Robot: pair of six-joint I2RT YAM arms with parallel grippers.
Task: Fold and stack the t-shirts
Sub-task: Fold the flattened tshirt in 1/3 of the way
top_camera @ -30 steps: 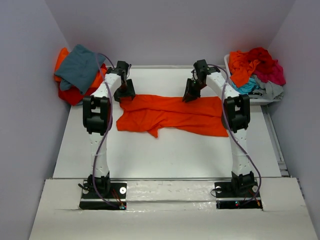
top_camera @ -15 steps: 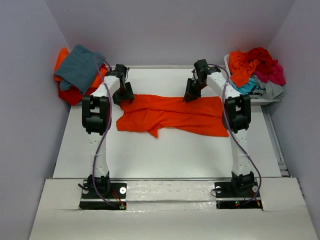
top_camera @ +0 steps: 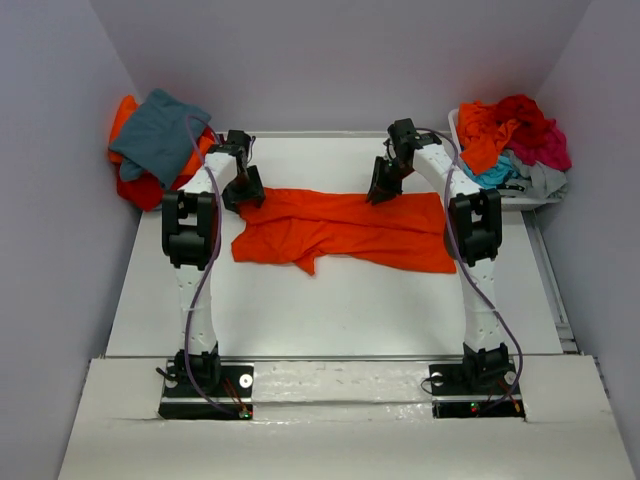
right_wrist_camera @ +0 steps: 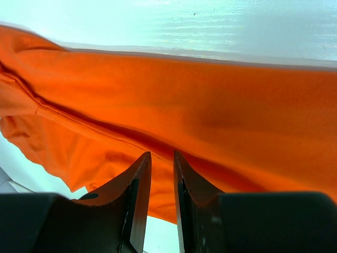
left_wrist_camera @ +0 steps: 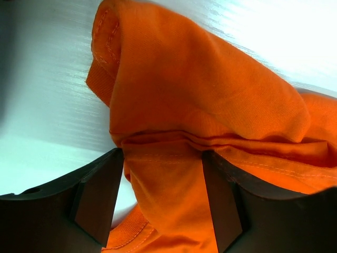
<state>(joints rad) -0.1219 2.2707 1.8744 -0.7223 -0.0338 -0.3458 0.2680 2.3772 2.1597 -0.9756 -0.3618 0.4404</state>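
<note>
Across the far half of the table (top_camera: 330,310) lies the one bright orange t-shirt (top_camera: 340,230), spread wide but rumpled, with a flap trailing off its near edge. Over the last second the left gripper (top_camera: 244,188) has drifted a little outward at the shirt's far left corner, and its jaws have narrowed only a touch. They stand wide apart astride a thick bunched fold, open rather than clamped as far as the wrist view shows. The right gripper (top_camera: 383,185) has not shifted; its jaws are nearly together, hovering empty above the shirt. The cloth itself has barely moved, so the shirt is probably being drawn flat, with no fold made yet.

Counted: two arms, two grippers and one shirt on the table. One pile (top_camera: 155,145) sits at the far left in three colours, teal-grey over orange and red. One white bin (top_camera: 540,197) at the far right is heaped with tangled shirts (top_camera: 510,130) in orange, red, magenta, turquoise and grey.
</note>
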